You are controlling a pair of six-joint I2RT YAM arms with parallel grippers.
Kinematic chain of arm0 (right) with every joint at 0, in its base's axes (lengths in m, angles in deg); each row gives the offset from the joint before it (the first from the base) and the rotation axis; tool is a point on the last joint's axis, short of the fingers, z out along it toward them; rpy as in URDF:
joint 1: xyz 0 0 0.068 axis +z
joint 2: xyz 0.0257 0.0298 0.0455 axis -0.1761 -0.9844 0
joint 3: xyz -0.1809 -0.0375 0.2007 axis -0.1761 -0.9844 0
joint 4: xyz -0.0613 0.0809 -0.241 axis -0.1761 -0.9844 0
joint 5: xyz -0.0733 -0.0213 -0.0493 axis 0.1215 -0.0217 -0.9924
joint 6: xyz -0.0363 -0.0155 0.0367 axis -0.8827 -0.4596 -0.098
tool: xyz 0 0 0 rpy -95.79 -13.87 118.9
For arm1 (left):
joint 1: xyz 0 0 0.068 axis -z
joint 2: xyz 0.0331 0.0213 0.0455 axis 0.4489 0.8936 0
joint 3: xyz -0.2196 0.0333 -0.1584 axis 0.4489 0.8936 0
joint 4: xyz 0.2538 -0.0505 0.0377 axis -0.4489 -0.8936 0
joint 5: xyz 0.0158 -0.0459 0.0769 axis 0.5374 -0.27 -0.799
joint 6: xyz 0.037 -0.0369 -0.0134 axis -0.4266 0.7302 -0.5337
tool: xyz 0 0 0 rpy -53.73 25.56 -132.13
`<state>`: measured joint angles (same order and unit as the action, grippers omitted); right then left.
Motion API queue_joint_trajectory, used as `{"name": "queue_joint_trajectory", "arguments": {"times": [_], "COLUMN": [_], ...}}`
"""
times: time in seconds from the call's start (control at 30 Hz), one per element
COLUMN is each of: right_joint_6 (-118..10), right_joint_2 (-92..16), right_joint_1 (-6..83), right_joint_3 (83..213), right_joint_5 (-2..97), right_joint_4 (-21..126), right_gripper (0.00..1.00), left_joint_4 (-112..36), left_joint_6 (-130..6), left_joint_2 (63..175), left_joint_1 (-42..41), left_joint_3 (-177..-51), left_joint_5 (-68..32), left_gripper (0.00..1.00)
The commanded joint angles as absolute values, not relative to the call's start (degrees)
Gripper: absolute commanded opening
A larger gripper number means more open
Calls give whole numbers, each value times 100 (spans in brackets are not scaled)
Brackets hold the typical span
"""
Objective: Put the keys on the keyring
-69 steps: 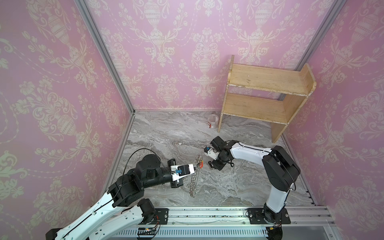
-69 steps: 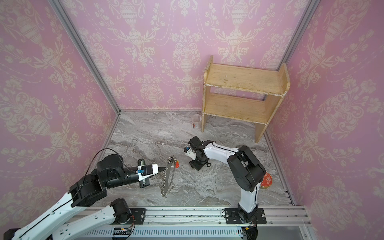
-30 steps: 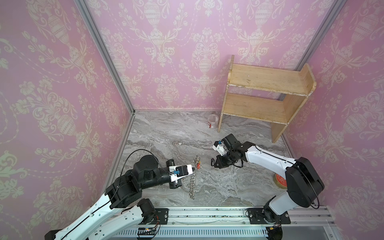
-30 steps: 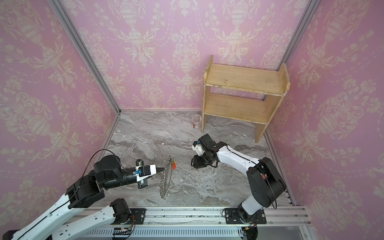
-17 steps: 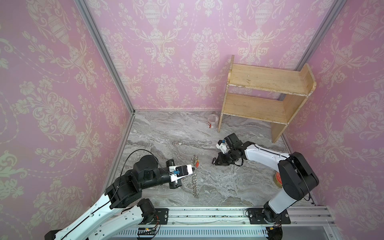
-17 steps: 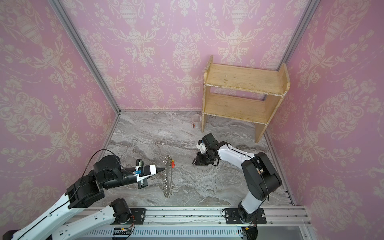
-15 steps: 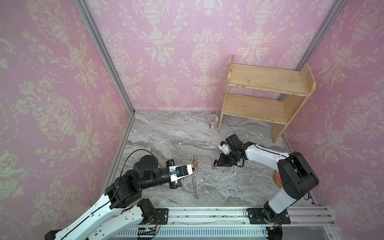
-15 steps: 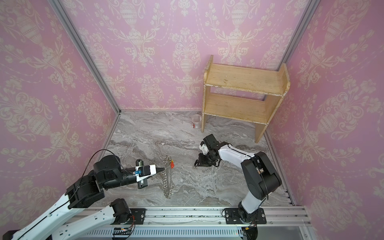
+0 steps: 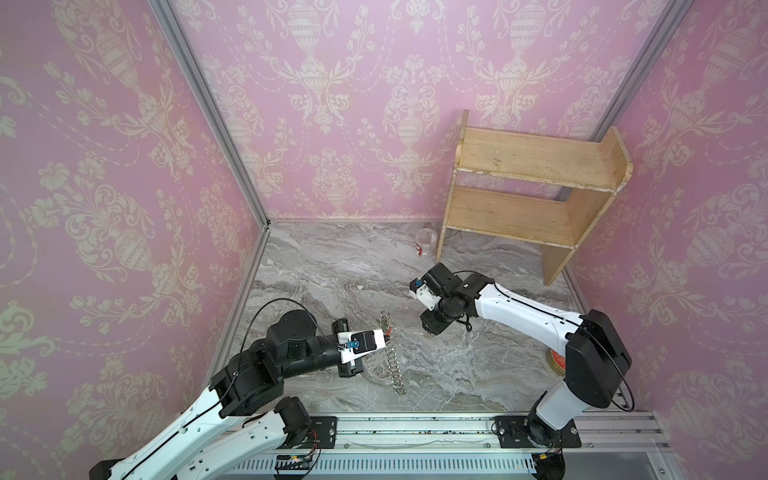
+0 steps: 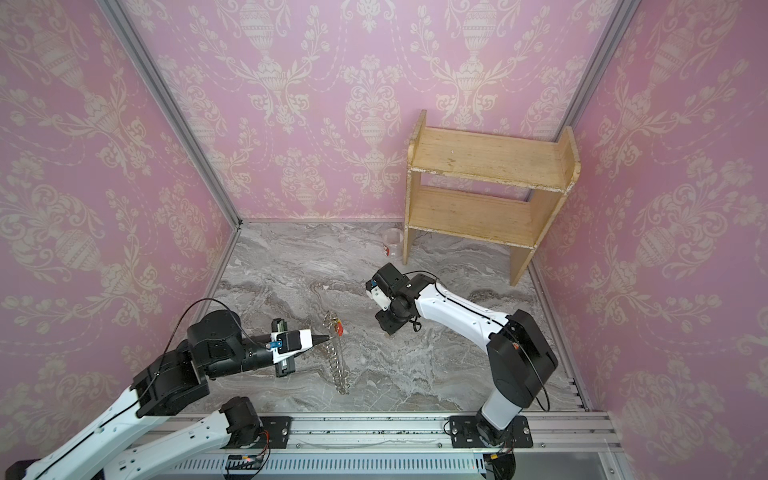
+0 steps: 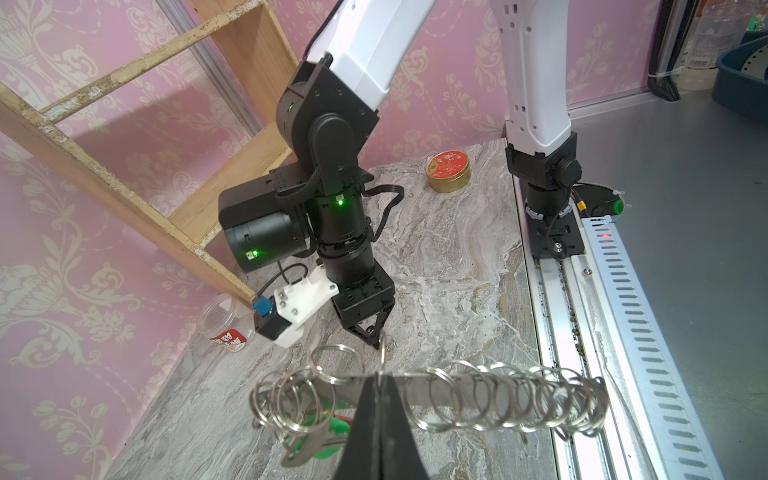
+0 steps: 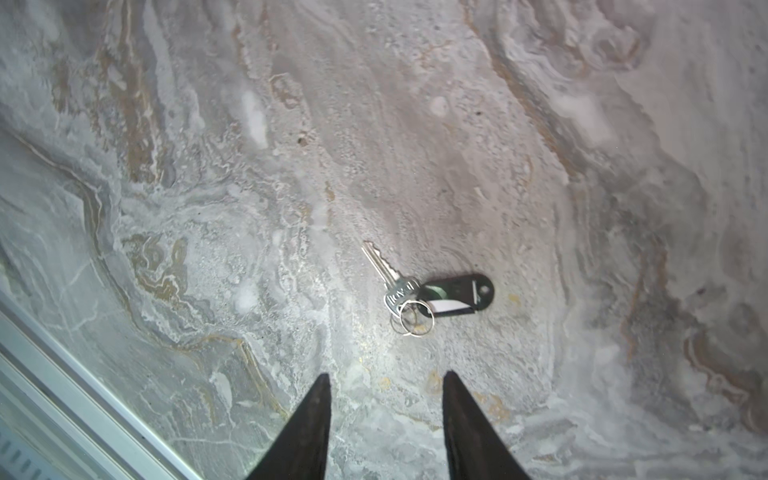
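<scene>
Both top views high overhead, sharing marble tabletop [image 9: 332,266]; left wrist faces right arm [image 11: 332,137]; right wrist close, seemingly straight down.

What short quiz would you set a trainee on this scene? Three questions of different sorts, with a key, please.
1. True or false: the right hand is gripping the black-fob key.
2. What is the left hand shut on? A the keyring; B the red-lidded tin; C the clear jar.
3. Short answer: which hand has its jaws open?

Key
1. False: the key lies loose on the table, beyond the open jaws.
2. A.
3. The right hand.
</scene>
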<state>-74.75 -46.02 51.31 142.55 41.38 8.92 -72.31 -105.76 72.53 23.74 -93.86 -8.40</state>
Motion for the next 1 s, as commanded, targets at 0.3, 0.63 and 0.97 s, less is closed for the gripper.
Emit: {"name": "queue_joint_trajectory", "arguments": {"times": [0.3, 0.63, 0.97], "right_joint_6": [-8331, -7373, -7222], "right_joint_2": [-5403, -5824, -5995], "right_joint_1": [4887, 4831, 4829], "right_joint_3": [14409, 14627, 14667], "right_joint_5": [3797, 3463, 3568], "right_joint_4": [146, 452, 754], "right_gripper": [44, 43, 43], "left_joint_4": [-7366, -7395, -7362], "left_joint_6": [-10465, -10447, -10457], "left_joint_2": [7028, 6974, 6957], "left_joint_1": [2370, 2373, 2369], "left_joint_3": [-9593, -9592, -9558], "left_joint_5": [-961, -983, -978], "left_gripper": [0, 0, 0]}}
